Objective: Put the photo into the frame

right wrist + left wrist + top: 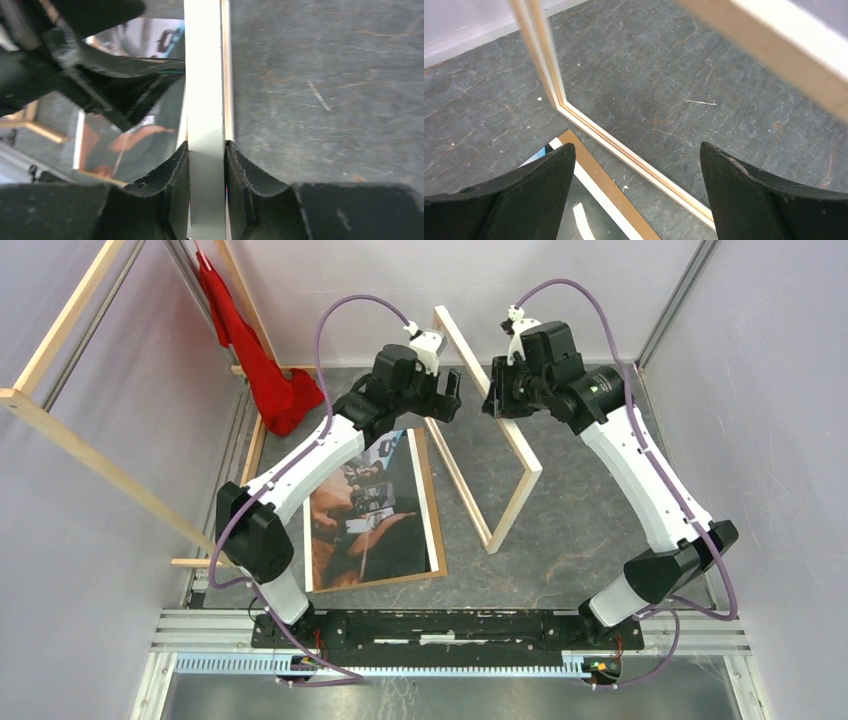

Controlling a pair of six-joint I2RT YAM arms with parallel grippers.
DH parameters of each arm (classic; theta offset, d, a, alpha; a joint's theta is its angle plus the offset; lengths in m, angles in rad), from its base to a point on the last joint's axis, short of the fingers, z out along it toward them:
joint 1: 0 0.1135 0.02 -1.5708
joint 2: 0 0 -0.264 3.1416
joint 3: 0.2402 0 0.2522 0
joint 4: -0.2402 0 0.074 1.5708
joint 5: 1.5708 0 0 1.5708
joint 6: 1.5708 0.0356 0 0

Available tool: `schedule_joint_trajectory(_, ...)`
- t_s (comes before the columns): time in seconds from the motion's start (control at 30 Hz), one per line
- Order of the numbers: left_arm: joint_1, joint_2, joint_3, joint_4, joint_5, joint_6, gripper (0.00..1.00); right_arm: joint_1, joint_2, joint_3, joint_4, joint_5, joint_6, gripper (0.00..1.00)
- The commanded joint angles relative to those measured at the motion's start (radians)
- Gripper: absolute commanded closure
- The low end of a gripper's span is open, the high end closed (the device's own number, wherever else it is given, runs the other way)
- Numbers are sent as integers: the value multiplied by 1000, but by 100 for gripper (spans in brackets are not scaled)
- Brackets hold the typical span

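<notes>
Nearest the arm bases, the photo (365,510) lay flat and picture side up on a brown backing board (437,540), on the left half of the table (590,530). Just to the right of it, the frame (516,508) stood tilted on edge. Its lower rail appeared to rest on the table close beside the board, and its upper rail was raised. The right gripper (206,150) was clamped on that upper rail, one finger against each face. The left gripper (636,150) hung beside it, jaws wide apart and holding nothing. Farther back, a red cloth (265,375) was draped at the rear left.

Step in hand, by judgement: positioning the frame; the photo was not yet inside it. The next move would call for laying the frame flat on the table, then lifting the photo by an edge and aligning its corners within the rails
</notes>
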Motion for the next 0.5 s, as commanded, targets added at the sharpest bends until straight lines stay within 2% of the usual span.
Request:
schedule_joint_trajectory(0.0, 2, 2, 67, -44, -64, 40, 0, -45, -62, -31, -25, 175, -81, 76)
schedule_joint_trajectory(0.17, 27, -13, 15, -103, -87, 78, 0, -99, -102, -175, -26, 304, -95, 90)
schedule_joint_trajectory(0.47, 77, -64, -219, -81, -119, 259, 0, -163, -163, -412, 82, 505, -157, 96)
